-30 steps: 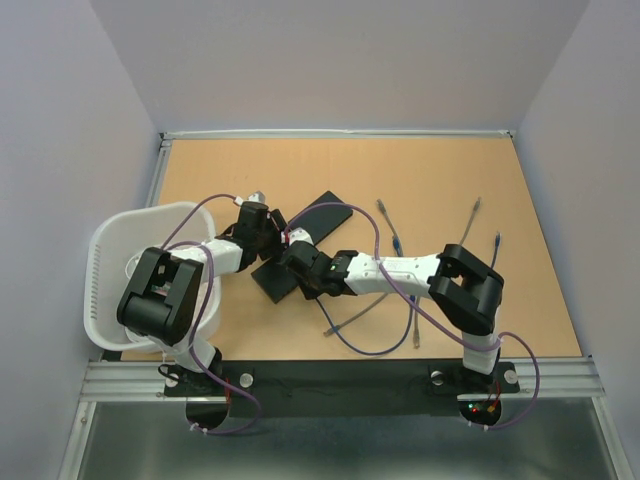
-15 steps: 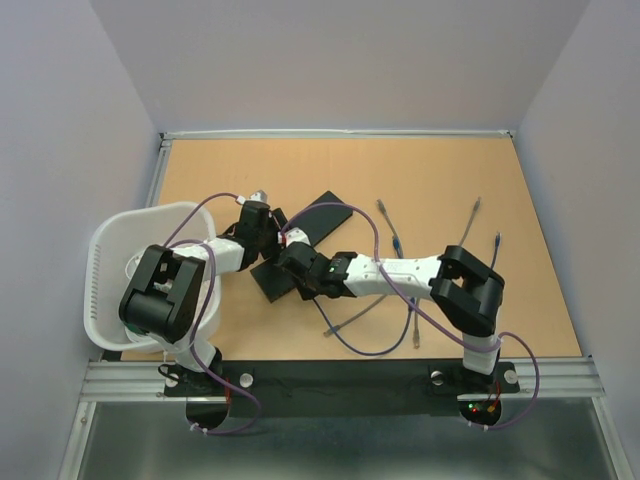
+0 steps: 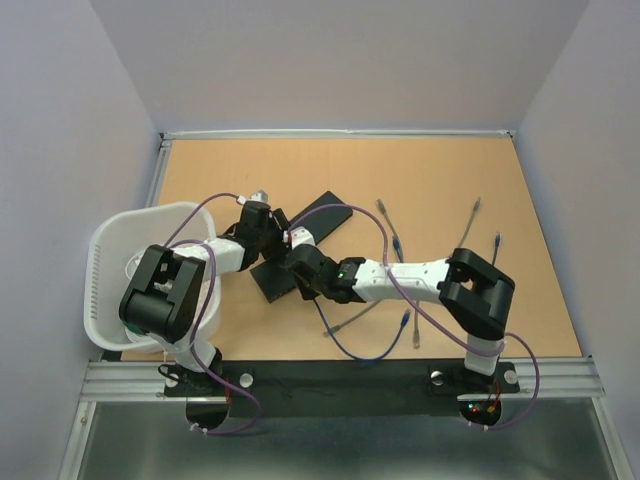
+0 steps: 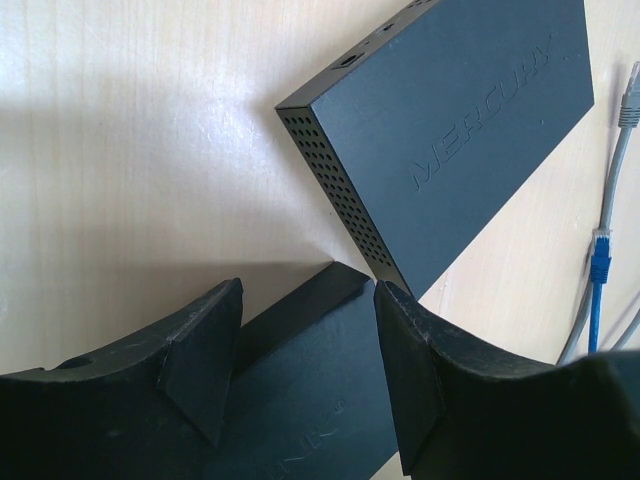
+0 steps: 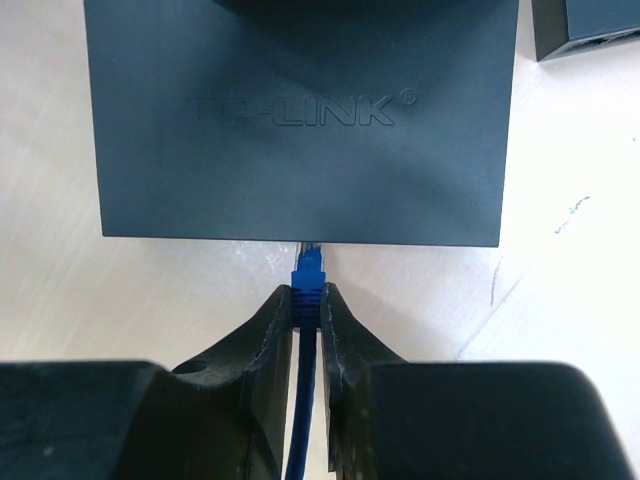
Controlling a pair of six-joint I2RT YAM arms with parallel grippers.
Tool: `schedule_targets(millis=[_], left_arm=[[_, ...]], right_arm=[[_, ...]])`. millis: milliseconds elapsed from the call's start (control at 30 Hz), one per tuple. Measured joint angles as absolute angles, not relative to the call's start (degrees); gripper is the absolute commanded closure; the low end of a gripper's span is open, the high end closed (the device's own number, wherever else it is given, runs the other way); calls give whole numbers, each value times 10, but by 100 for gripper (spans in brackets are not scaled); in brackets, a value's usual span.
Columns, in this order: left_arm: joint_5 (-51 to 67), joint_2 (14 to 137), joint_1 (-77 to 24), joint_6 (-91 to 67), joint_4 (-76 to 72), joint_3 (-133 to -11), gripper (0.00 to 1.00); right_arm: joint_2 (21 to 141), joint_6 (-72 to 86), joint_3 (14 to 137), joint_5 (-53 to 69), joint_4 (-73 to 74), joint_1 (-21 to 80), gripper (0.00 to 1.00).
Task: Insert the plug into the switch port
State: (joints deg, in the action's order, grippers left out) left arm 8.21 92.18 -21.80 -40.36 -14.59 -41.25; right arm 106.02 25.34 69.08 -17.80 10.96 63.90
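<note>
The black TP-LINK switch (image 5: 300, 110) lies flat in the middle of the table (image 3: 272, 284). My right gripper (image 5: 308, 300) is shut on a blue plug (image 5: 309, 268). The plug's tip is at the middle of the switch's near edge, where the port face is hidden under the top cover. In the top view this gripper (image 3: 302, 268) is at the switch's right side. My left gripper (image 4: 305, 370) holds the far corner of the same switch (image 4: 310, 400), with the jaws wide and one finger against each side. In the top view the left gripper (image 3: 274, 228) is at the switch's far end.
A second black switch marked MERCURY (image 4: 470, 120) lies just beyond (image 3: 325, 213). Loose grey and blue patch cables (image 3: 397, 243) lie to the right, and one plug (image 3: 403, 320) is near the front. A white basket (image 3: 105, 262) stands at the left edge.
My right arm has barely moved, still holding the blue plug at the switch's edge. The left gripper has hardly moved.
</note>
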Motion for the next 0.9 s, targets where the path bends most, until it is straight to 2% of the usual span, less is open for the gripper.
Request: schedule_targets(millis=[633,900], left_arm=[[83,922,-218,-403,-159,-406,34],[89,922,-218,-404,-195,-389,34]], right_arm=[[1009,254,505,-185,-154,644,100],[1013,260,464,-194,-235,649,100]])
